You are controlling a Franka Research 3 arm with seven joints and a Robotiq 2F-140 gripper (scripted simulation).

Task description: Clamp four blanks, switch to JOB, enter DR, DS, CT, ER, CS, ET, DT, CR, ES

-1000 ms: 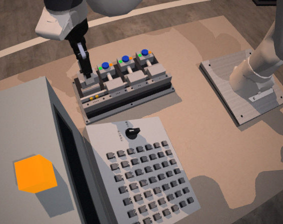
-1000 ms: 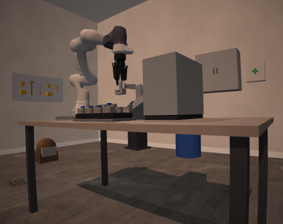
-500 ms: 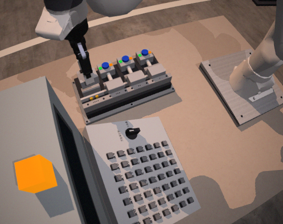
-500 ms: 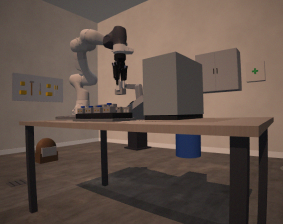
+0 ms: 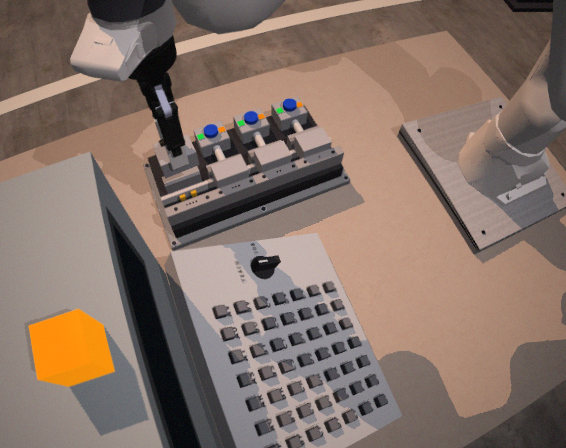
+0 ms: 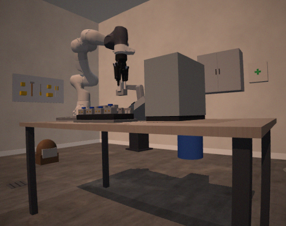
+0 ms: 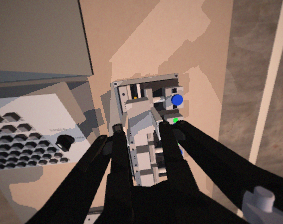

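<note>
- Three blanks (image 5: 272,156) seated in stations.
- Gripper (image 5: 175,150) (image 6: 122,87) (image 7: 139,116) clamped on fourth blank (image 5: 183,167) (image 6: 121,92) (image 7: 142,121), held above vise bank (image 5: 262,210) (image 6: 103,121) (image 7: 147,79), air beneath.
- Cabinet (image 5: 35,225) (image 6: 161,88) (image 7: 37,35) edge near bank's end, gap between.

The keypad (image 5: 285,350) (image 7: 22,135) and vise row (image 5: 255,200) (image 7: 147,82) are seen steeply from above in the top view — and again, turned around, from the wrist, looking down between the fingers. The table (image 6: 149,127) is viewed side-on (near its edge height) from farther off.
</note>
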